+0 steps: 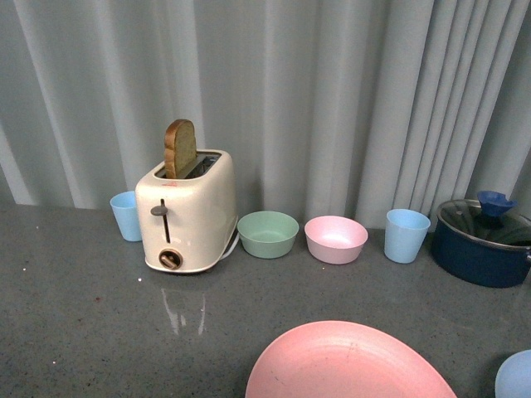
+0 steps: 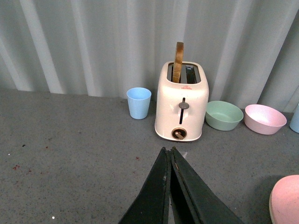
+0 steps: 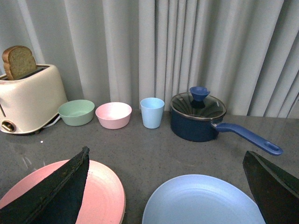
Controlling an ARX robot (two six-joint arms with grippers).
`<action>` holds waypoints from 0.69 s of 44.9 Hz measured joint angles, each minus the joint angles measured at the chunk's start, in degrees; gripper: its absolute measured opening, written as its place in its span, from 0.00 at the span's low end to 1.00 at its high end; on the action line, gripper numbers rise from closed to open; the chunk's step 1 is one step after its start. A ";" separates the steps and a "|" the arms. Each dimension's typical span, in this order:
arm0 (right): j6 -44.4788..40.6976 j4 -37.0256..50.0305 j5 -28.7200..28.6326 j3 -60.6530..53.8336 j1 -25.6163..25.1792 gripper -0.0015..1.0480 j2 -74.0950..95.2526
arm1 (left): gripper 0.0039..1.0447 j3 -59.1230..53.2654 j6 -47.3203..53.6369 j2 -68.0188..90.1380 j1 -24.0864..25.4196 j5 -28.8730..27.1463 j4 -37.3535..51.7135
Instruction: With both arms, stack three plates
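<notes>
A pink plate [image 1: 348, 365] lies at the front edge of the grey counter, and it also shows in the right wrist view [image 3: 100, 196] and the left wrist view [image 2: 286, 198]. A thin beige rim [image 2: 270, 205] runs under its edge. To its right lies a light blue plate [image 3: 205, 200], of which only a sliver [image 1: 516, 377] shows in the front view. My right gripper [image 3: 165, 152] is open wide above the blue plate, holding nothing. My left gripper [image 2: 168, 149] is shut and empty, over bare counter in front of the toaster. Neither arm shows in the front view.
A cream toaster [image 1: 187, 211] with a slice of bread [image 1: 180, 148] stands at the back. Beside it are a blue cup [image 1: 126, 215], a green bowl [image 1: 268, 234], a pink bowl [image 1: 336, 239] and a second blue cup [image 1: 406, 235]. A dark blue lidded pot [image 3: 197, 116] stands at the right, its handle [image 3: 247, 137] pointing outward.
</notes>
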 joint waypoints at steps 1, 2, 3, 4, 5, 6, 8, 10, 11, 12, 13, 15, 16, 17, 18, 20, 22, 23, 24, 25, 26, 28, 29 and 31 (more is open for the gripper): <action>0.00 0.00 0.00 0.00 0.00 0.93 0.00 | 0.03 -0.37 0.00 -0.55 0.00 0.00 -0.20; 0.00 0.00 0.00 0.00 0.00 0.93 0.00 | 0.03 -0.70 0.00 -1.11 0.00 0.02 -0.37; 0.00 0.00 0.02 0.00 0.00 0.93 0.00 | 0.03 -1.01 0.00 -1.68 0.00 0.04 -0.59; 0.00 0.00 0.02 0.00 0.00 0.93 0.00 | 0.03 -1.29 0.00 -2.25 0.00 0.02 -0.79; 0.00 0.00 0.02 0.00 0.00 0.93 0.00 | 0.03 -1.60 0.00 -2.84 0.00 0.04 -1.01; 0.00 0.00 0.00 0.00 0.00 0.93 0.00 | 0.03 -1.86 0.00 -3.41 0.00 0.04 -1.27; 0.00 0.00 0.00 0.00 0.00 0.93 0.00 | 0.03 -2.29 0.00 -4.22 0.00 0.02 -1.66; 0.00 0.00 0.00 0.00 0.00 0.93 0.00 | 0.03 -2.86 0.00 -5.29 0.00 0.00 -2.27; 0.00 0.00 0.00 0.00 0.00 0.93 0.00 | 0.03 -3.15 0.00 -5.84 0.00 -0.02 -2.58; 0.00 0.00 0.00 0.00 0.00 0.93 0.00 | 0.03 -3.43 0.00 -6.38 0.00 -0.02 -2.91; 0.00 0.00 0.00 0.00 0.00 0.93 0.00 | 0.03 -3.67 0.00 -6.93 0.00 -0.02 -3.23; 0.00 0.00 0.00 0.00 0.00 0.93 0.00 | 0.03 -4.33 0.00 -8.52 0.00 0.00 -4.24; 0.00 0.00 0.00 0.00 0.00 0.93 0.00 | 0.03 -4.59 0.00 -9.33 0.00 0.00 -4.72; 0.00 0.00 0.00 0.00 0.00 0.93 0.00 | 0.03 -4.81 0.00 -10.14 0.00 0.02 -5.25; 0.00 0.00 0.02 0.00 0.00 0.93 0.00 | 0.03 -5.05 0.00 -10.93 0.00 0.02 -5.77; 0.00 0.00 0.00 0.00 0.00 0.93 0.00 | 0.03 -5.38 0.00 -12.00 0.00 0.02 -6.49; 0.00 0.00 0.00 0.00 0.00 0.93 0.00 | 0.03 -5.75 0.00 -13.18 0.00 0.02 -7.32; 0.00 0.00 0.00 0.00 0.00 0.93 0.00 | 0.03 -5.97 0.00 -14.05 0.00 0.00 -7.98; 0.00 0.00 0.00 0.00 0.00 0.93 0.00 | 0.03 -6.08 -0.02 -14.58 0.00 -0.02 -8.33; 0.00 0.00 0.00 0.00 0.00 0.93 0.00 | 0.03 -6.19 -0.02 -15.06 0.00 -0.02 -8.68; 0.00 0.00 0.00 0.00 0.00 0.93 0.00 | 0.03 -6.29 -0.02 -15.58 0.00 0.00 -9.07; 0.00 0.00 0.00 0.00 0.00 0.93 0.00 | 0.03 -6.69 -0.02 -16.28 0.00 0.00 -9.44; 0.00 0.00 0.00 0.00 0.00 0.93 0.00 | 0.03 -7.02 -0.07 -16.41 0.00 0.00 -8.87; 0.00 0.00 0.00 0.00 0.00 0.93 0.00 | 0.03 -7.06 -0.13 -16.92 0.00 -0.02 -8.52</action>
